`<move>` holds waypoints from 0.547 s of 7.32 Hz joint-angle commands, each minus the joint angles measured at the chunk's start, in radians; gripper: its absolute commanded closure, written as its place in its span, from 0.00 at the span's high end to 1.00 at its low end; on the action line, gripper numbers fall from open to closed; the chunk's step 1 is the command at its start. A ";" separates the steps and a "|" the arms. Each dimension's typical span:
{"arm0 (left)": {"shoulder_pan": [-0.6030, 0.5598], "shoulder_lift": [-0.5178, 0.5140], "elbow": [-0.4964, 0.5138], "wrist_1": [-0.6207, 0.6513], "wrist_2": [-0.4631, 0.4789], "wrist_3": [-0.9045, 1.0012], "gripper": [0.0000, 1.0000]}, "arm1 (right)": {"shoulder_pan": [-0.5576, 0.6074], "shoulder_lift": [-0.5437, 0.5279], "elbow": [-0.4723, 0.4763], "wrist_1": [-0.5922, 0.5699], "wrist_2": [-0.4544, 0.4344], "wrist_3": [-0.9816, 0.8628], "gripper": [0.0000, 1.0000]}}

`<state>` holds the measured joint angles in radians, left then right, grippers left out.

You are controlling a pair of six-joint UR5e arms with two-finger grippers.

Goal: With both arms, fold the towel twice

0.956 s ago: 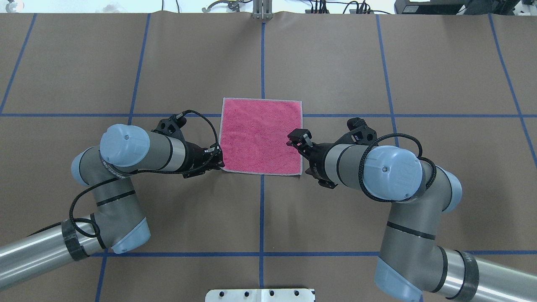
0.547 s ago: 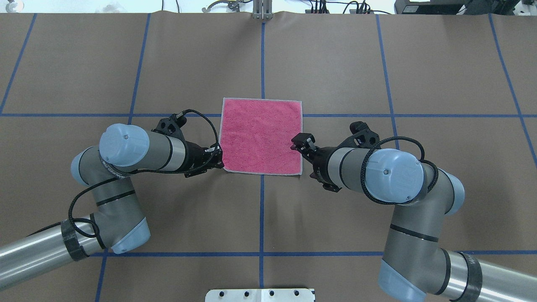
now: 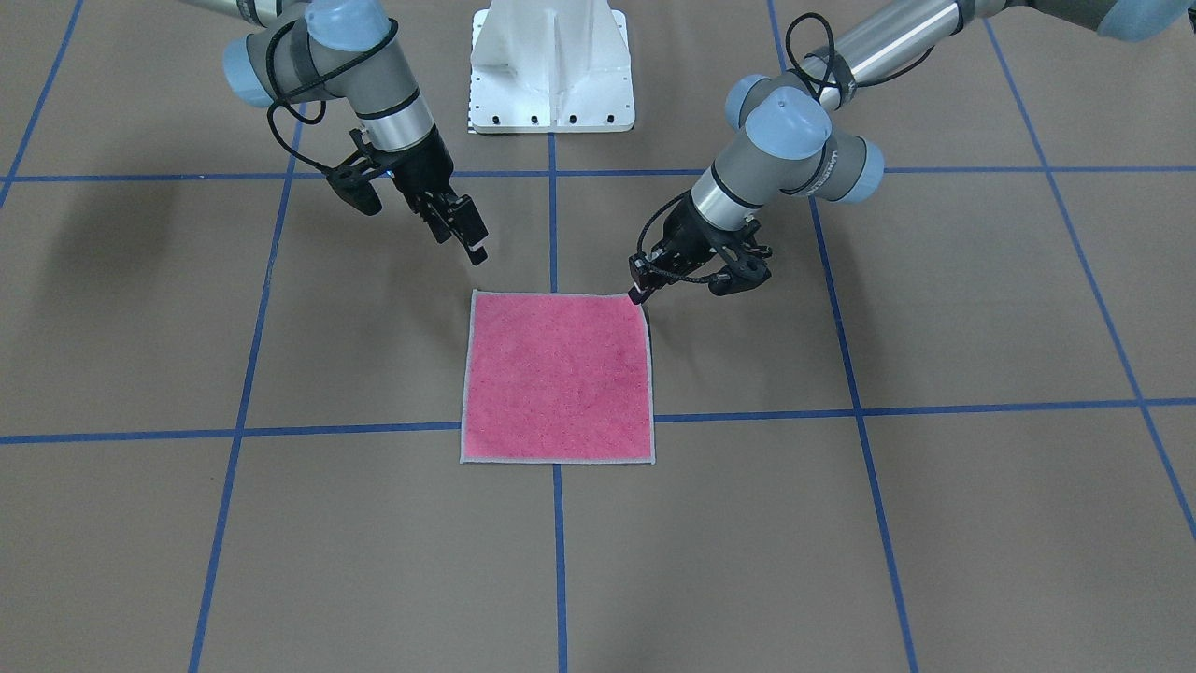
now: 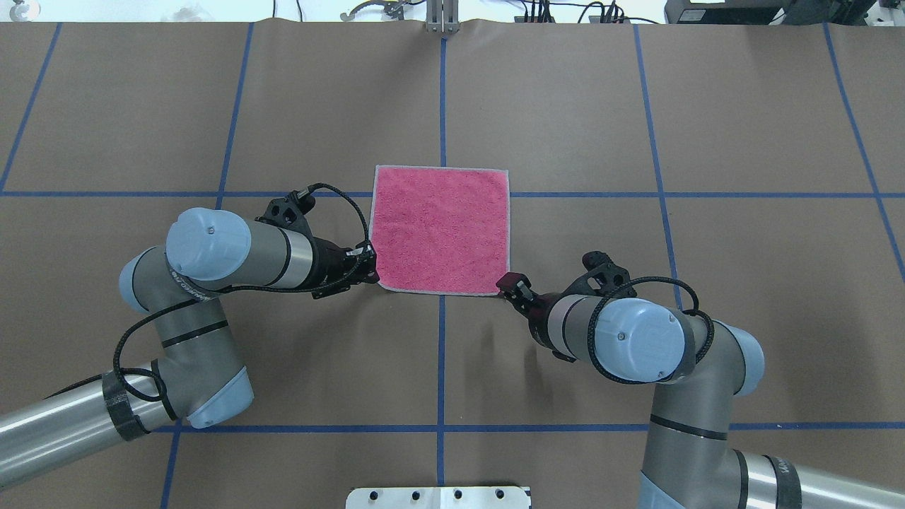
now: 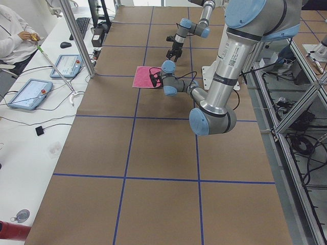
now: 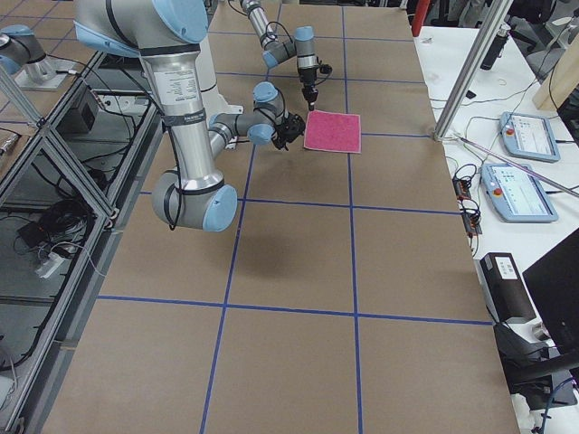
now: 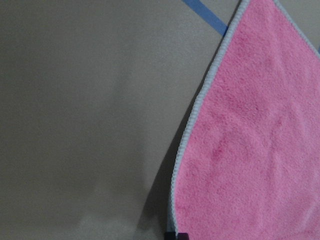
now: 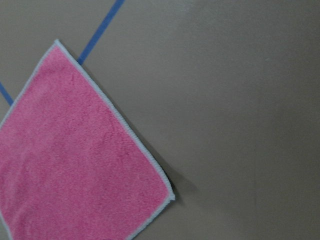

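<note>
One square pink terry towel (image 4: 440, 230), grey-edged, lies flat mid table (image 4: 141, 106). Two black hands, left hand (image 4: 370, 271) and right hand (image 4: 512, 286), are by its corners; the left is shut, the right open, though I cannot tell how wide.

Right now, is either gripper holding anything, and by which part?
The right gripper hovers clear of the towel, holding nothing. The left gripper sits at one robot-side corner; it is clamped on the towel.

- Even, bright light from above falls on the brown desk (image 3: 934, 542); both arms (image 3: 757, 164) cast only soft, faint shadows.
- Both wrist views are soft, and the towel (image 7: 250, 150) throws a thin dark shadow along its edge.
- A white glint runs along a silver arm tube (image 3: 883, 39).
</note>
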<state>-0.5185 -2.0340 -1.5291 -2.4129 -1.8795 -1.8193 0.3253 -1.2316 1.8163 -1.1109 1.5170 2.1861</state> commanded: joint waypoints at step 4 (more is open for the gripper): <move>0.000 0.000 -0.002 0.000 0.000 0.000 0.00 | 0.032 0.080 -0.060 -0.060 -0.006 -0.006 0.58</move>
<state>-0.5182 -2.0341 -1.5298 -2.4130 -1.8791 -1.8193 0.3468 -1.1615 1.7693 -1.1650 1.5098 2.1838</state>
